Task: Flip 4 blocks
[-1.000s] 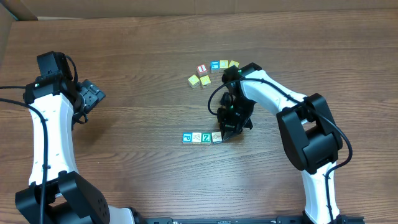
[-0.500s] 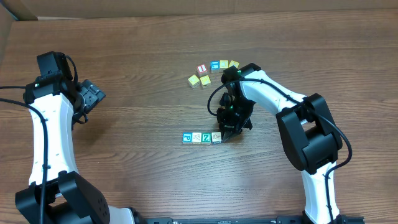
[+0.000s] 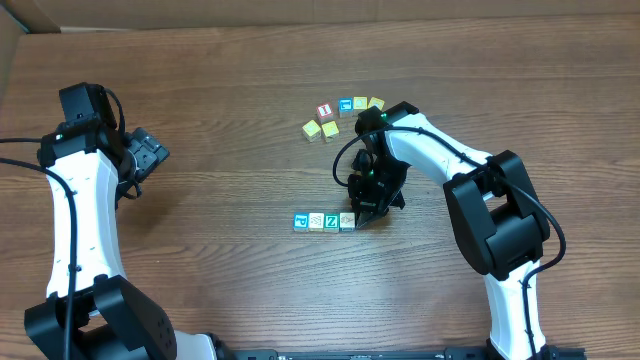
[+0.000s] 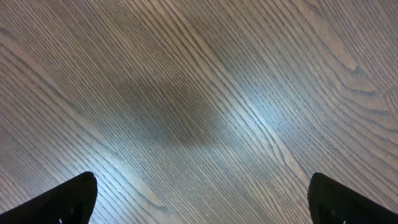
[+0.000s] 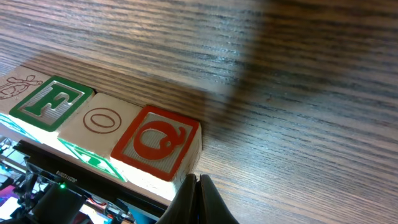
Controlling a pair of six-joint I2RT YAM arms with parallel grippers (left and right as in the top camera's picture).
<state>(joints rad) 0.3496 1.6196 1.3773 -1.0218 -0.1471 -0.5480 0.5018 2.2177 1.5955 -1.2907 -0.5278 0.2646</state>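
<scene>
Blocks (image 3: 324, 221): four touching in a row, mid-table (image 3: 200, 270)
End block (image 5: 155, 142): red Q, nearest the right gripper (image 5: 198, 190)
Right gripper: pinched together, empty, tips at that block's edge
Left gripper (image 3: 152, 153): spread wide, empty, well apart
Our advice: we nudge low and slowly, sliding only the end block
</scene>
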